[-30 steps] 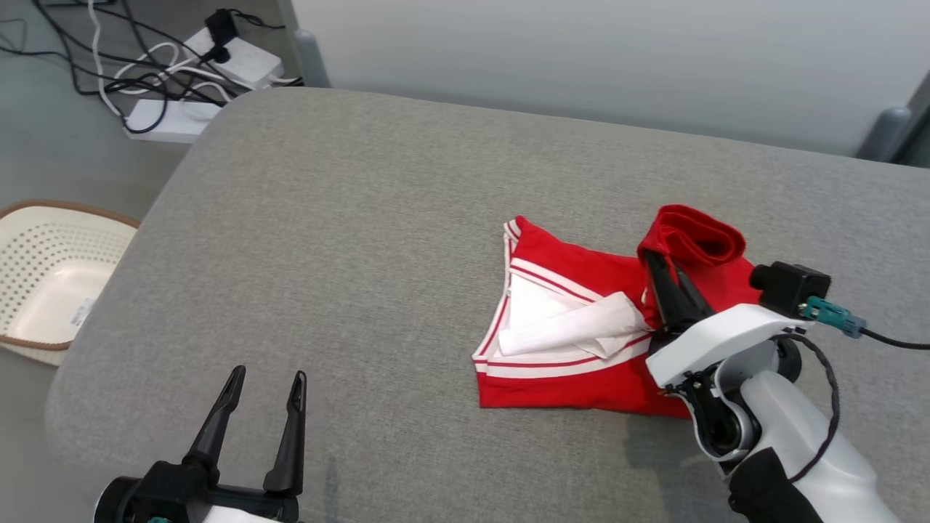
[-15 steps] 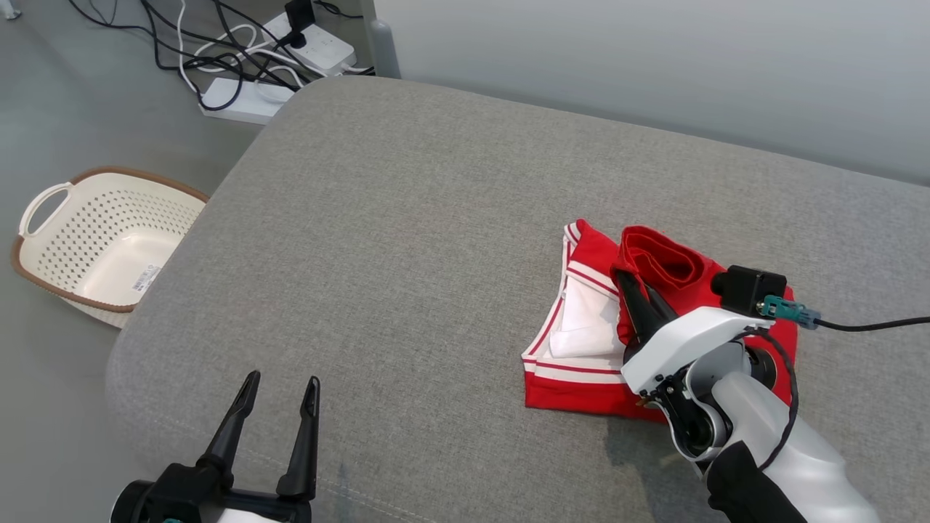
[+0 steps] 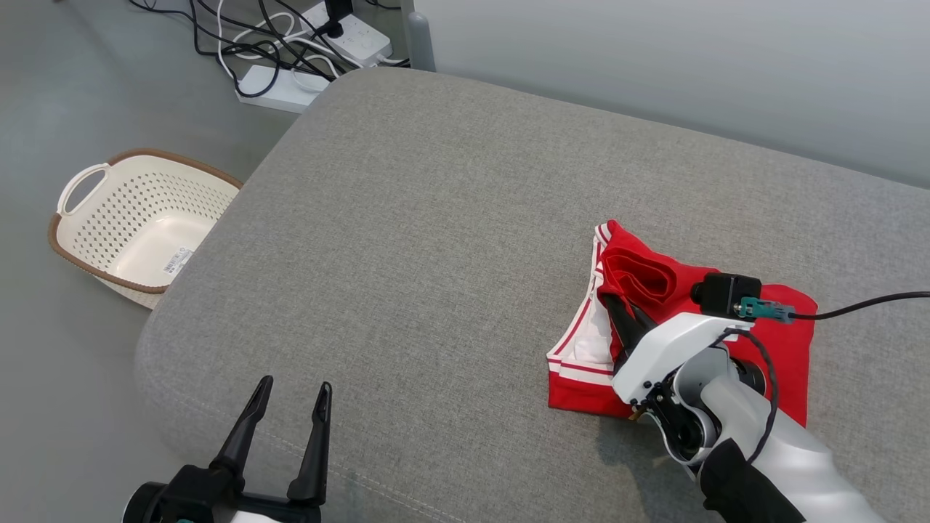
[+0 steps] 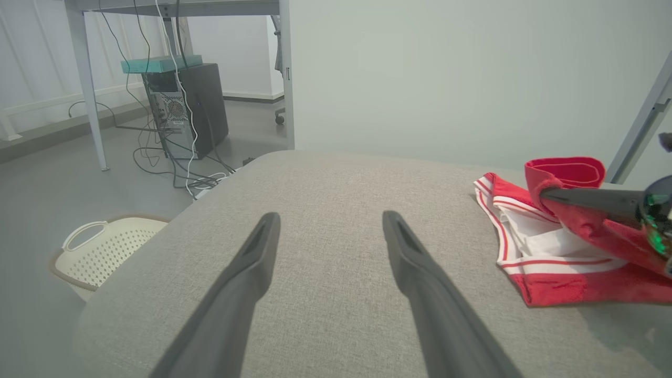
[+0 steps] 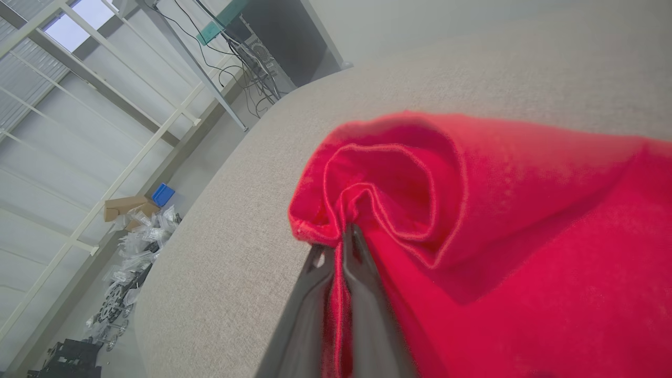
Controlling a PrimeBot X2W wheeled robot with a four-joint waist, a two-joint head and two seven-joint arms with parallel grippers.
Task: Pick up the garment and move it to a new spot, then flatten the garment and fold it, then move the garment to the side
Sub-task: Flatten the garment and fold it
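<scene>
Grey fabric surface (image 3: 436,218), cables on the floor past its far-left corner. Garment (image 3: 792,341), red with white striped trim, lay bunched and partly doubled over on the right half of the surface. Right claw (image 3: 617,303) was clenched on a red edge of it. The pinched edge stood up as a rolled fold (image 3: 639,272) above the striped part on the garment's left side, and the rest of the cloth lay flat beneath and to the right of that claw. Left claw (image 3: 295,383) was spread wide, grasping nothing, low at the near-left edge. It was well apart from the garment, which lay to its right and further in. Judgement: right arm is much the nearer and holds the cloth. The coming move turns on the pinched edge sitting left of the garment's bulk, with bare surface leftward. Long axis looked roughly left-right in the head view, uncertain given the bunching.
</scene>
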